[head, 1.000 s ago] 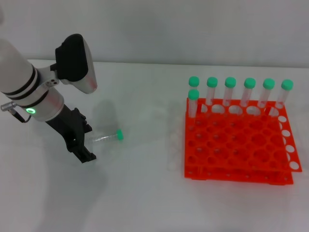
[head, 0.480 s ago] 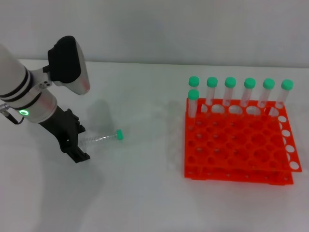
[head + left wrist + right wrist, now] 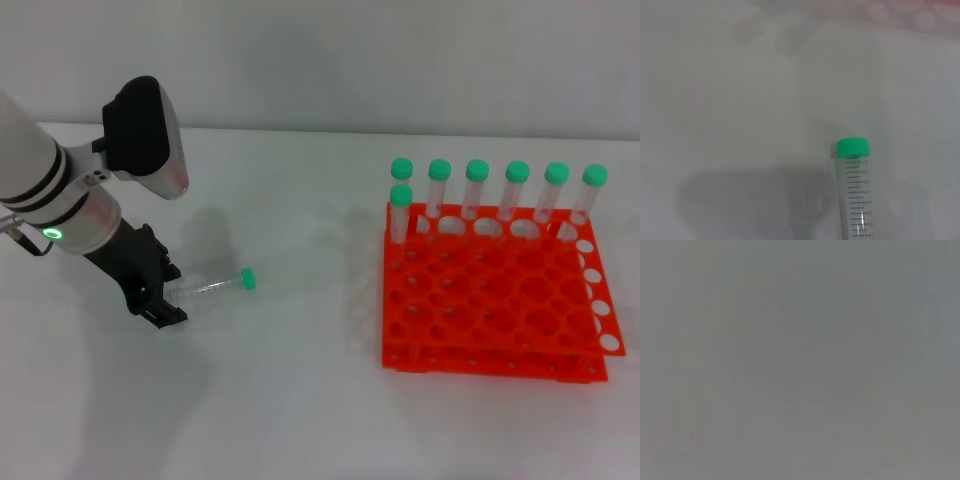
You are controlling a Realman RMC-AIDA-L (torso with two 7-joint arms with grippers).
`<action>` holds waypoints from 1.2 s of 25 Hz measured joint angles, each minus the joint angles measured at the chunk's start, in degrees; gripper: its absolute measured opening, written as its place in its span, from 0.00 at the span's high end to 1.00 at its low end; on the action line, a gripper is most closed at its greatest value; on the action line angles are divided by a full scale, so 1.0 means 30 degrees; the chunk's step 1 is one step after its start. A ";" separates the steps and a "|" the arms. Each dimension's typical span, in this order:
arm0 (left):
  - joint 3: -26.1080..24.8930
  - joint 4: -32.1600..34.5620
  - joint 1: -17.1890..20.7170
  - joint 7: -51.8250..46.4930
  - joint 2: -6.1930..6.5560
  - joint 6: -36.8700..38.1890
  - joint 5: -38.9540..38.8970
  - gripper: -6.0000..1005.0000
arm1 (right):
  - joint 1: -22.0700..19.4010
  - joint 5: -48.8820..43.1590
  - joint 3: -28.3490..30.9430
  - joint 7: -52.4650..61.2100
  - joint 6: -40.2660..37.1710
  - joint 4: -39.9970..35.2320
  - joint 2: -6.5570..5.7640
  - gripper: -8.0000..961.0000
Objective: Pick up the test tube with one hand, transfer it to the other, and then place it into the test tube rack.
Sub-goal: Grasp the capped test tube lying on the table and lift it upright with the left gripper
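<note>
My left arm reaches in from the left edge of the worktop, its white forearm with black rings slanting down toward the surface. The left hand (image 3: 160, 298) sits low by the left side, black fingers pointing toward the near edge; they are spread. My right arm appears nowhere in any view.

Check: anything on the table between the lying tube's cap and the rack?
Nothing: head view shows bare white table from the test tube to the test tube rack.
</note>
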 joint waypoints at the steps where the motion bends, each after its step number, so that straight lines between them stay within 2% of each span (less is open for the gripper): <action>1: 0.0001 0.0007 0.0008 0.0001 0.0000 -0.0010 0.0009 0.25 | 0.0000 0.0007 -0.0001 0.0000 0.0002 0.0000 -0.0001 0.12; 7: 0.0000 0.0009 0.0009 0.0010 0.0002 -0.0022 -0.0030 0.36 | 0.0000 0.0031 0.0040 0.0001 0.0003 0.0000 0.0000 0.12; 13: 0.0000 0.0022 0.0135 -0.0041 0.0068 -0.0054 -0.0085 0.59 | 0.0000 0.0063 0.0092 0.0001 0.0003 0.0000 0.0001 0.12; 15: 0.0001 0.0040 0.0178 -0.0047 0.0077 -0.0106 -0.0111 0.76 | 0.0000 0.0077 0.0097 0.0001 0.0005 -0.0001 -0.0003 0.12; 30: -0.0031 0.0251 0.0251 -0.0189 0.0190 -0.0222 -0.0198 0.79 | -0.0194 0.0088 0.0100 0.0001 0.0026 -0.0094 -0.0030 0.12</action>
